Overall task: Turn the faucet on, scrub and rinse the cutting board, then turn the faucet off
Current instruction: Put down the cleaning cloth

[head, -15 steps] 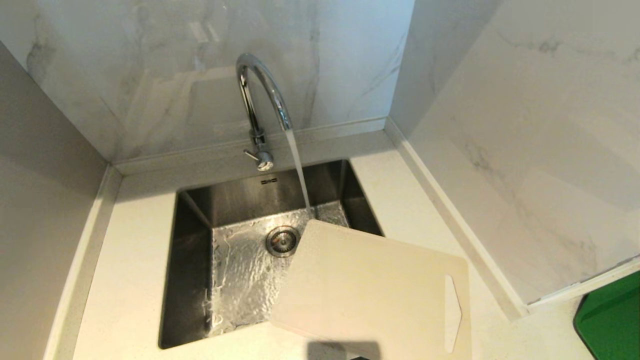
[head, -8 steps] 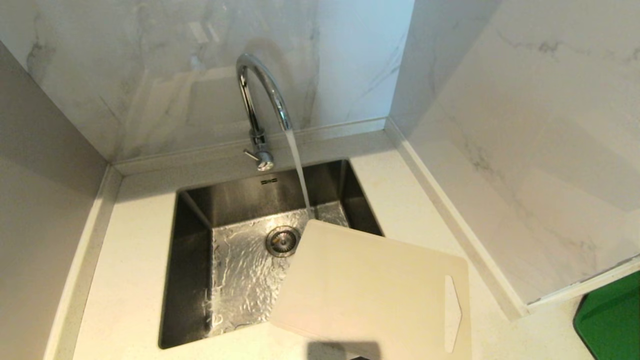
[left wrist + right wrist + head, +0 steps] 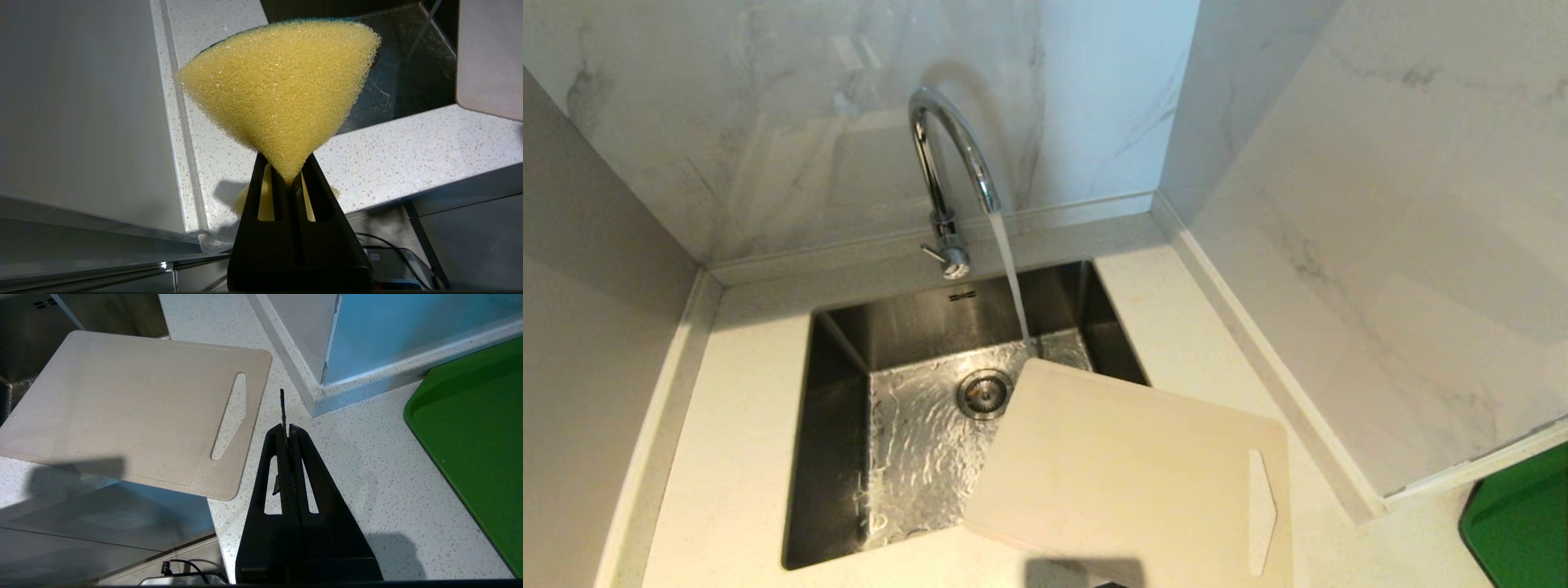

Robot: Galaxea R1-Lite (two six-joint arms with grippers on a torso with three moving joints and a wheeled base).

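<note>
Nothing has shifted this past second — faucet runs; cutting board overhangs sink at five o'clock (unscrubbed). My left pincer clamps sponge; right pincer closed, empty.

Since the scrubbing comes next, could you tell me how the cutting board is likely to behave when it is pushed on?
The cutting board looks thin, flat and probably stiff. One corner juts over the sink, so pressing there may tip it. It lies on smooth countertop, so a push could slide it.
</note>
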